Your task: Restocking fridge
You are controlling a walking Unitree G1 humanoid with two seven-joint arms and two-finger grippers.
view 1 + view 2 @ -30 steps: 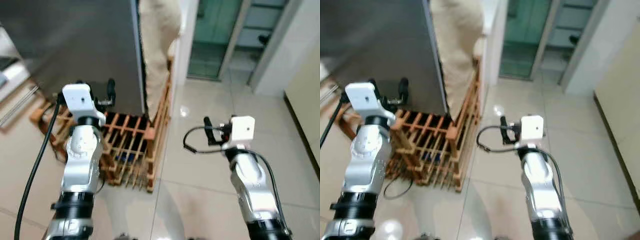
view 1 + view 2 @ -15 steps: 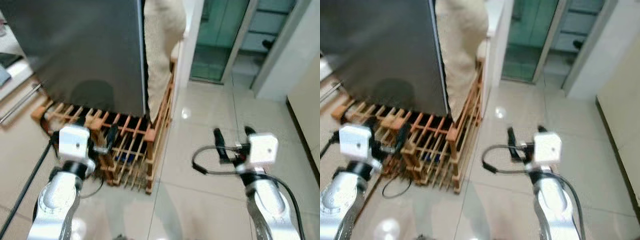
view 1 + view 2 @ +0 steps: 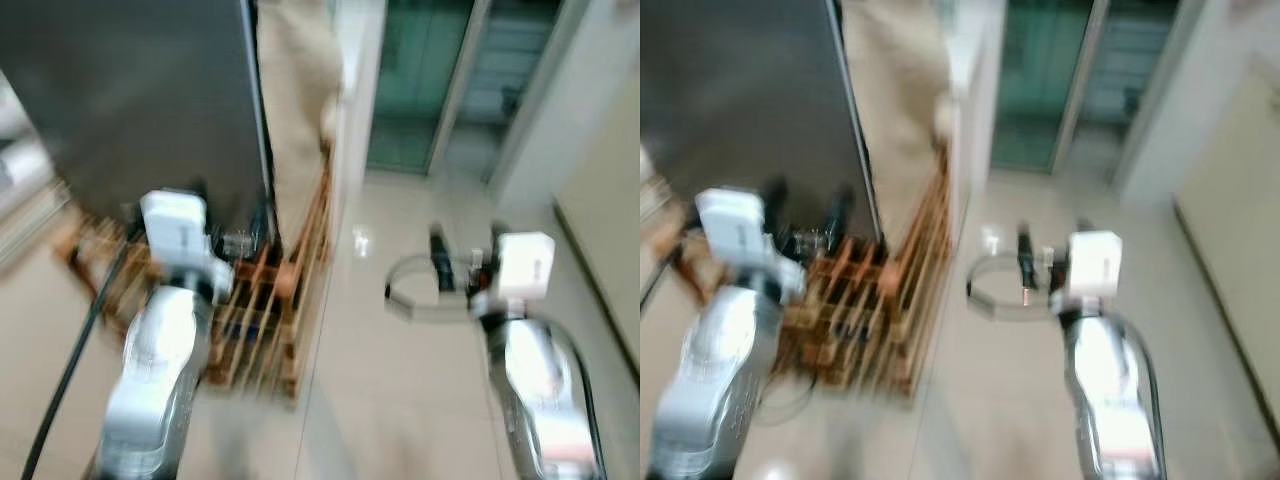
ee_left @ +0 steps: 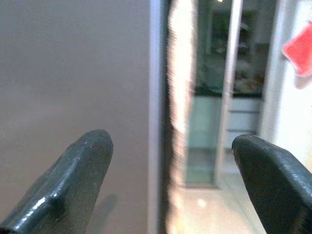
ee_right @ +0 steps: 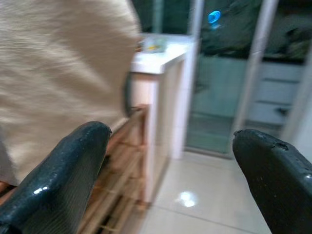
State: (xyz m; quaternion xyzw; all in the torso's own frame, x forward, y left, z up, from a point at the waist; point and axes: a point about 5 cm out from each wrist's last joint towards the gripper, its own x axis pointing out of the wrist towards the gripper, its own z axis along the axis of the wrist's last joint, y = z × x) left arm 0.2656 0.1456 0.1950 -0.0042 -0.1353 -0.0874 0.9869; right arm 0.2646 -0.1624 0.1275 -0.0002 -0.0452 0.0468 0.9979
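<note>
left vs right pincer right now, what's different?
The left pincer is raised before the grey fridge, over the wooden rack; the right pincer hangs over bare floor tiles. The left wrist view faces the fridge's edge; the right wrist view faces a beige cloth. Both are open and hold nothing.

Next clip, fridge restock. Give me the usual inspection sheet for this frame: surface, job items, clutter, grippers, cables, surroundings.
Surface: glossy tiled floor, blurred by motion.
Job's things: grey fridge, seen from its front; nothing to restock seen.
Clutter: wooden slatted rack on the floor under the fridge; beige cloth hanging above it.
Grippers: left gripper raised before the fridge, fingers apart, empty; right gripper raised over the floor, fingers apart, empty.
Cables: black cable along the left arm; looped cable at the right wrist.
Surroundings: green glass door ahead.
</note>
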